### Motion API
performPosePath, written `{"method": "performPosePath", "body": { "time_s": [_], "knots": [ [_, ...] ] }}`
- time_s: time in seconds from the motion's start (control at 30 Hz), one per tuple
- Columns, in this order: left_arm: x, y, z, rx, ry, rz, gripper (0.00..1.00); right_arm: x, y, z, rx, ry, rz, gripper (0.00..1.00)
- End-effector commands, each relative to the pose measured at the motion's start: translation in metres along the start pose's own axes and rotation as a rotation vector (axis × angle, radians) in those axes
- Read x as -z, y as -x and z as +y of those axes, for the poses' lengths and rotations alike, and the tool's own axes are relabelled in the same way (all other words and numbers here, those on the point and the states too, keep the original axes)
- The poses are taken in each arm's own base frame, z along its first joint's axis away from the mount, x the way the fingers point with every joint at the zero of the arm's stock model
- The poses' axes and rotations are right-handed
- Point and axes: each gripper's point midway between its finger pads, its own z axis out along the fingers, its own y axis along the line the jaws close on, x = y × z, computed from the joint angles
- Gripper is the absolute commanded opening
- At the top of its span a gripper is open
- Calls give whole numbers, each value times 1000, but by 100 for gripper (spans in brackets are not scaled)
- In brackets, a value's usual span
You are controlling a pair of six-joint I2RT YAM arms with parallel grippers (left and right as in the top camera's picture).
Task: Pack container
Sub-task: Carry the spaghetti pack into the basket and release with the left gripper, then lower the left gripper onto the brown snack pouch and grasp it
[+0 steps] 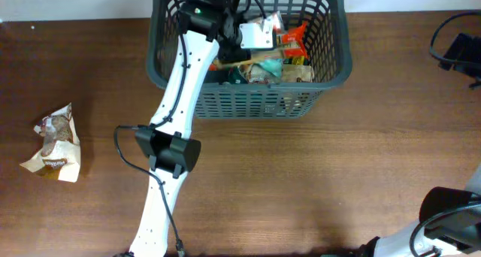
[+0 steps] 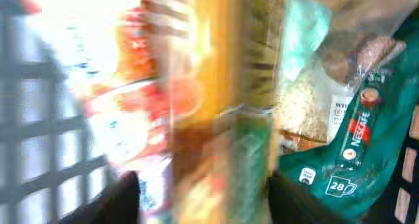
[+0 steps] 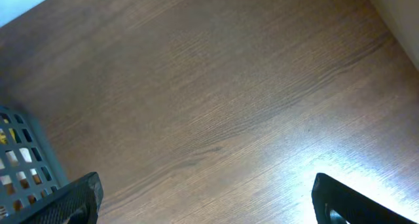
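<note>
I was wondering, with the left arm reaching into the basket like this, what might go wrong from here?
The left gripper sits among loose packets piled in the container; withdrawing may drag one over the rim. The left arm crosses the near wall and could nudge the container. The crumpled bag lying outside may slip when gripped.

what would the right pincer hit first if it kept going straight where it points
The wooden table, as far as this view shows; the right pincer aims beside the container.
</note>
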Motion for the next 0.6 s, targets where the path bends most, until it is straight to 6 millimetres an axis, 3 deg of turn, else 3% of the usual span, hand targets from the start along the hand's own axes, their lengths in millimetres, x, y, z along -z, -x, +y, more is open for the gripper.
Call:
{"method": "performPosePath", "body": {
  "time_s": [0.0,0.1,0.17,0.3,0.43,0.47,0.57],
  "knots": [
    [62,3,25,136,167,24,75,5,0,-1,-10,1,-10,99],
    [99,-9,33,238,262,92,82,5,0,-1,-10,1,-10,99],
    [130,-15,31,243,305,125,100,5,0,-1,-10,1,-10,99],
    [210,-20,32,292,441,100,99,5,0,-1,-10,2,-10,99],
    [303,-34,28,350,600,24,100,5,0,-1,-10,1,-10,99],
    [328,-40,23,369,636,-3,100,5,0,-1,-10,1,-10,99],
    [379,-68,8,428,712,-9,97,5,0,-1,-10,2,-10,99]
  ]
}}
